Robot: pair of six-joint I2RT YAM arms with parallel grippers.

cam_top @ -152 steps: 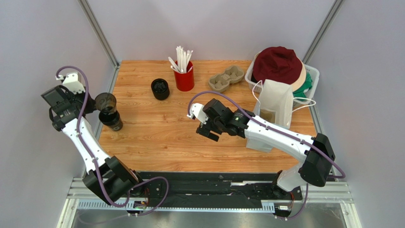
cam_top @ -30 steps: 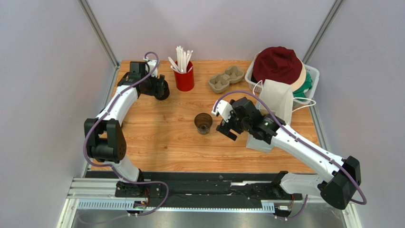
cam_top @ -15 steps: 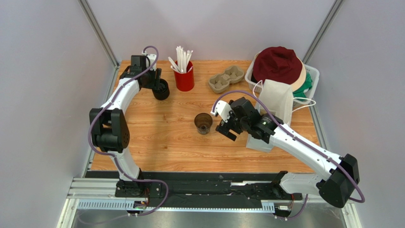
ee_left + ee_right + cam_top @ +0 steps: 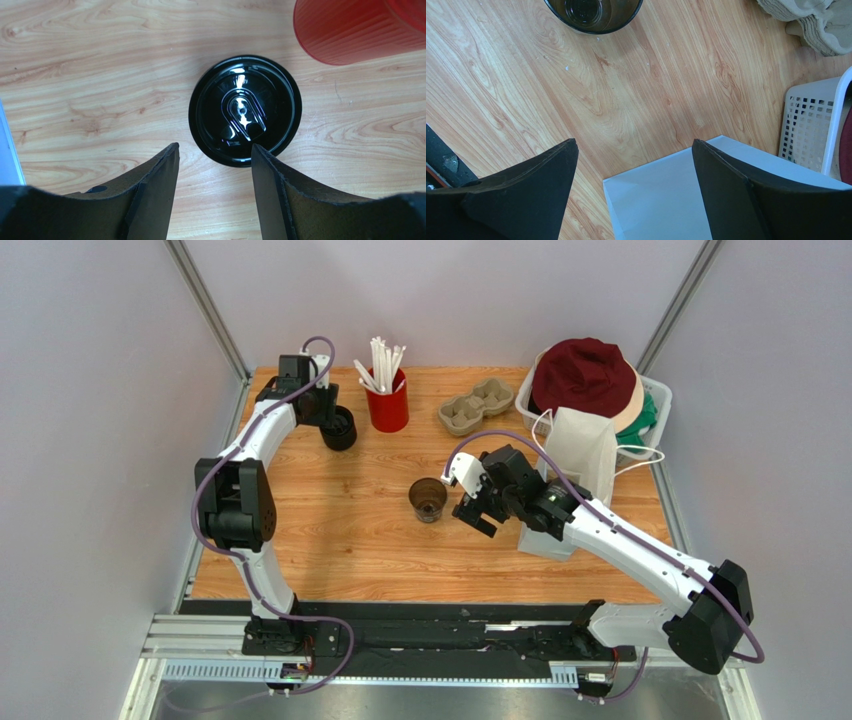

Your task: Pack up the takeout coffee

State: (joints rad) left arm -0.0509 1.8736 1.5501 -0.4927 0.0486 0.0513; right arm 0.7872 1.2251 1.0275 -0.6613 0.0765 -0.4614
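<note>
The takeout coffee, a small see-through brown plastic cup (image 4: 428,499) with a dark inside, stands upright and open-topped near the middle of the light wooden tabletop (image 4: 320,540), well apart from the squat black round plastic piece (image 4: 338,428) at the far left. The left gripper (image 4: 325,418) is at that black piece. In the left wrist view its two dark fingers (image 4: 155,195) stand moderately parted with nothing clamped between them, and the near rim of the glossy, moulded piece (image 4: 245,110) shows in the gap just past the tips; whether the fingers touch it cannot be told. Just beside the piece stands the red ribbed plastic cup (image 4: 388,405) holding white straws (image 4: 380,362). The right gripper (image 4: 472,512) hangs just to the right of the coffee cup, apart from it, its fingers (image 4: 526,200) spread wide and holding nothing. The right wrist view shows bare wood between them, the cup's rim (image 4: 593,15) at the top edge and a corner of the white paper bag (image 4: 666,200) below. That bag stands upright at the right of the table, against the white perforated plastic basket (image 4: 655,390) piled with a dark red hat (image 4: 585,375). A grey moulded-pulp cup carrier (image 4: 476,405) lies between the red cup and the basket.
</note>
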